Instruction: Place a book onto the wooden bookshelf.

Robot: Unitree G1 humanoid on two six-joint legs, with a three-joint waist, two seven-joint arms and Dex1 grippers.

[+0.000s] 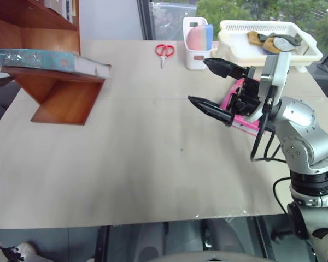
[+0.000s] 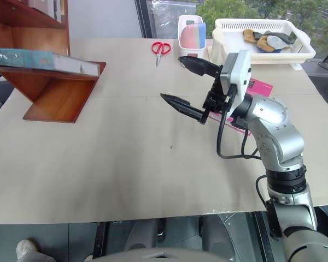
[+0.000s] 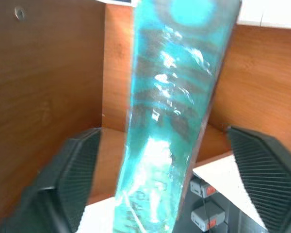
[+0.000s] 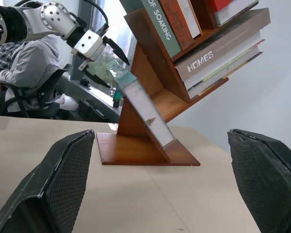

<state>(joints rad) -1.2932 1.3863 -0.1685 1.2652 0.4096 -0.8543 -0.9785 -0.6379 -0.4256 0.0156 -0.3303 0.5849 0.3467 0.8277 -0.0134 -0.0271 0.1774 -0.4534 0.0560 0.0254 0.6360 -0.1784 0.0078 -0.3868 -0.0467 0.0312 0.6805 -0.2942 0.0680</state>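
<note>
Beige table (image 1: 126, 164): book (image 1: 49, 60) flat on wooden bookshelf (image 1: 60, 90), long axis left-right.

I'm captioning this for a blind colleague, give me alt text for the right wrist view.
A teal-green book lies on a slanted board of the wooden bookshelf, with the left gripper open at its upper end. Other books fill the shelves above.

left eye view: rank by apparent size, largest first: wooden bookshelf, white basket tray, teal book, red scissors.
1. wooden bookshelf, partly cut off by the frame
2. white basket tray and the book look close in extent; the book lies flat and cropped, so no ranking between them
3. red scissors, clearly smallest
</note>
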